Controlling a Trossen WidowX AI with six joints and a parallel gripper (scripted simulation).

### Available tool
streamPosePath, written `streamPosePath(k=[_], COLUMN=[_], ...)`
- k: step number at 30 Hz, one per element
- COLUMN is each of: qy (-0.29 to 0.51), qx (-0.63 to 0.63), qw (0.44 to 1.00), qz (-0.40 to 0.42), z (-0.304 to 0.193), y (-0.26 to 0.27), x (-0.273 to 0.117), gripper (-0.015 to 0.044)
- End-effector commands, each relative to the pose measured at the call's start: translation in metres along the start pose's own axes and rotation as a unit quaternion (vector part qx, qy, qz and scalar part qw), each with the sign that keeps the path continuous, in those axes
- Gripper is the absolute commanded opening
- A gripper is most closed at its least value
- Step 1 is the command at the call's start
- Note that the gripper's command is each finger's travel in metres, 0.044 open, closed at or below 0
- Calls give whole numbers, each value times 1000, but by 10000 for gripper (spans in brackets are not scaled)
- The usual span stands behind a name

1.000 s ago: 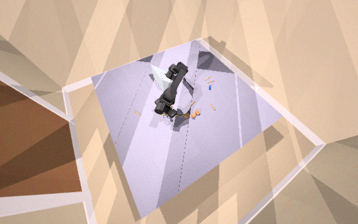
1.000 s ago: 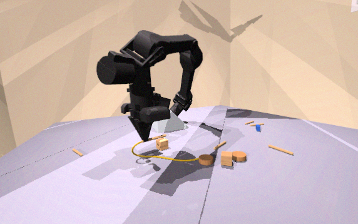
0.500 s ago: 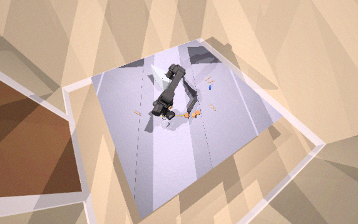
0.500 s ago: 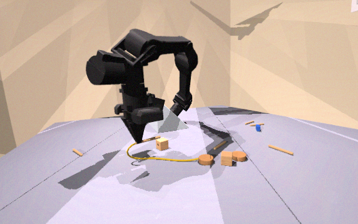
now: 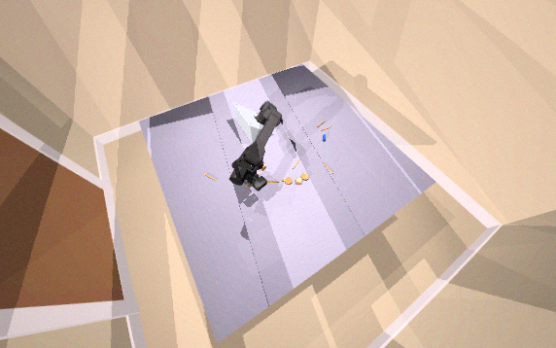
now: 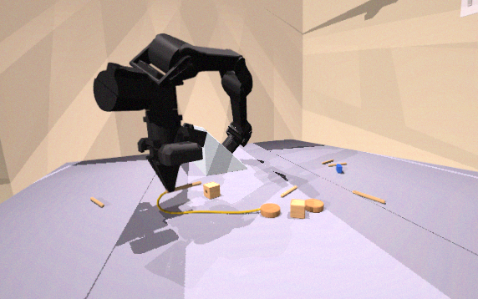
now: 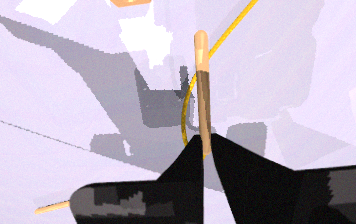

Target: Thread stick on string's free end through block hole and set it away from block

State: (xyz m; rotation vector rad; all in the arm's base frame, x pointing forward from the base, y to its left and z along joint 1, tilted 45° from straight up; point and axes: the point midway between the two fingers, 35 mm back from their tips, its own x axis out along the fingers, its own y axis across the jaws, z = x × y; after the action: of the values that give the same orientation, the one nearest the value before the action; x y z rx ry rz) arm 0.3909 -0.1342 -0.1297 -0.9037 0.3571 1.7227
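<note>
Evidently the fingers [image 6: 170,190] are clamping the stick [image 6: 185,186] [image 7: 202,95] by its string end, leaving its far end free for threading, while the block [image 6: 211,190] is sitting just right of it on the tabletop [image 5: 311,233] [image 6: 251,259] [image 7: 40,95].

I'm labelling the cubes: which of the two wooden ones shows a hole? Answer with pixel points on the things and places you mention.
The cube [image 6: 211,190] nearer the tool [image 6: 170,190] [image 7: 205,140]; a dark hole marks one side. The other shows none.

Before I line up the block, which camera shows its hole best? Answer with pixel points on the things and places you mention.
Exterior: the block [image 6: 211,190] stands unobstructed there, the dark hole visible on one side face. Top shows only a bit beside the arm [image 5: 263,140]; wrist catches just an edge, no hole.
</note>
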Motion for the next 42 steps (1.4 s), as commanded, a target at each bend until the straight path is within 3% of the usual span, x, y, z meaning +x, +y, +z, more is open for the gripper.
streamPosePath(k=[1,42], qy=[3,2], qx=[-3,-3], qw=[1000,1000], qz=[2,2], z=[-5,-2], y=[1,24], x=[-1,23], gripper=[0,0])
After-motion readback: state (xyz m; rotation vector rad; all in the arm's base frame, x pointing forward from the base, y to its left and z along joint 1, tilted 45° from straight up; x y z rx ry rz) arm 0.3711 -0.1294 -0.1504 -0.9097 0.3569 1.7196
